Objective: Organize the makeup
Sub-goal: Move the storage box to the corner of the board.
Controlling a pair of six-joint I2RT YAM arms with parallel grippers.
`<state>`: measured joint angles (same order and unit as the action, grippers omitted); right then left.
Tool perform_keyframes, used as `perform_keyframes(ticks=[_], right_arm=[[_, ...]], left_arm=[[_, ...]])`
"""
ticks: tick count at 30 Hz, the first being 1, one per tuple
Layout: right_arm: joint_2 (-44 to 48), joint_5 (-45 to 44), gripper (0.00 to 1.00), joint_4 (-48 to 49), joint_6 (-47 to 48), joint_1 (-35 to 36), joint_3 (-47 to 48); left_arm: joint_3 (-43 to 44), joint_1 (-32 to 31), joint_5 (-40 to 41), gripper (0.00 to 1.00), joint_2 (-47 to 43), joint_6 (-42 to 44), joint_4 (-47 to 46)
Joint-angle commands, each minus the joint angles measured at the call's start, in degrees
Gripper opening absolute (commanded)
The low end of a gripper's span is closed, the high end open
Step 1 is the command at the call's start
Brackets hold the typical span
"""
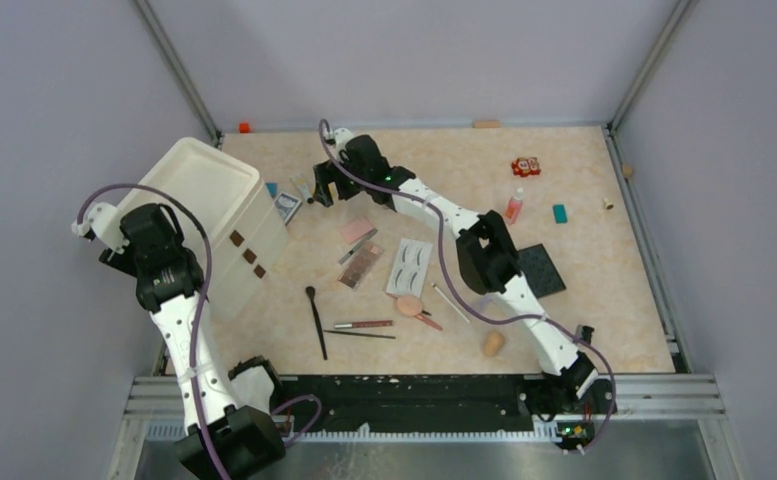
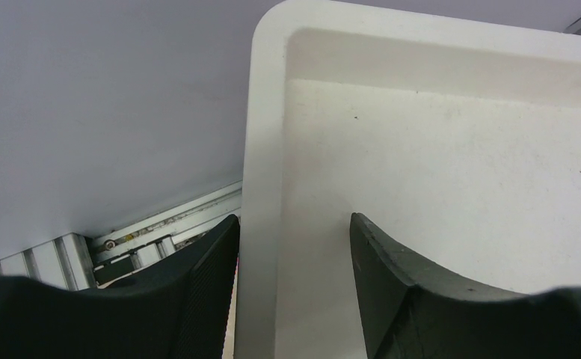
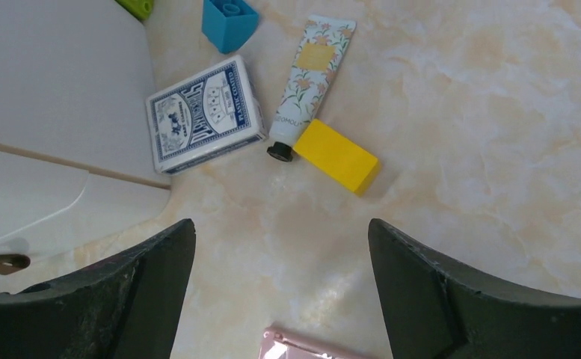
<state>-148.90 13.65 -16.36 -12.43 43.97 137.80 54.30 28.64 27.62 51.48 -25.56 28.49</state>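
The makeup lies mid-table: a pink compact [image 1: 357, 230], a brown eyeshadow palette [image 1: 361, 264], a white eyelash card [image 1: 410, 265], a black brush [image 1: 316, 320], two pencils [image 1: 364, 324], a peach puff [image 1: 409, 304] and a peach sponge [image 1: 493, 343]. My right gripper [image 1: 324, 185] [image 3: 281, 247] is open and empty, just above the table, with the compact's edge [image 3: 302, 350] below its fingers. A floral tube [image 3: 309, 75] lies ahead of it. My left gripper [image 1: 134, 225] [image 2: 294, 224] is open, its fingers straddling the rim [image 2: 265, 112] of the white drawer unit [image 1: 214, 215].
A blue-grey card box [image 3: 205, 112], a yellow block [image 3: 337, 155] and a blue block [image 3: 229, 22] lie beside the drawer unit [image 3: 48, 90]. At the right are a black pad [image 1: 541, 270], a pink bottle [image 1: 514, 207], a teal block [image 1: 560, 213] and a red item [image 1: 526, 166].
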Motion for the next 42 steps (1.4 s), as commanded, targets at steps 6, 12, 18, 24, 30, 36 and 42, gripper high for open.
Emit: perform_keyframes(ticks=[6,12,18,24,30,36,42], right_arm=[[-6.1,-8.6,0.85,12.0,4.3,4.9,8.0],[-5.4,-12.3,0.84,12.8,5.9,5.3,5.1],[-4.4,-15.8,0.84,14.0,9.2,5.2,3.1],[-5.4,-19.5,0.81,13.6,11.3,5.2,4.2],[3.7,-21.3,0.78,18.1,12.1,4.5,-7.2],[16.7,-22.2,0.75,18.3,9.3,2.5,-17.7],[31.7,-23.1,0.75,21.4,6.8,0.9,-31.3]], left_arm=[[-1.9,-0.8,-8.8,0.61,1.6,-1.0,4.5],[-1.9,-0.8,-10.6,0.51,2.8,-0.6,3.6],[1.0,-0.7,-13.2,0.4,6.4,0.4,4.9],[1.5,-0.7,-14.2,0.36,7.3,1.0,4.4],[2.0,-0.7,-15.9,0.5,8.3,1.5,4.7],[3.6,-0.8,-15.6,0.77,3.6,0.8,6.2],[10.3,-1.1,-15.3,0.84,-2.6,-0.5,9.7]])
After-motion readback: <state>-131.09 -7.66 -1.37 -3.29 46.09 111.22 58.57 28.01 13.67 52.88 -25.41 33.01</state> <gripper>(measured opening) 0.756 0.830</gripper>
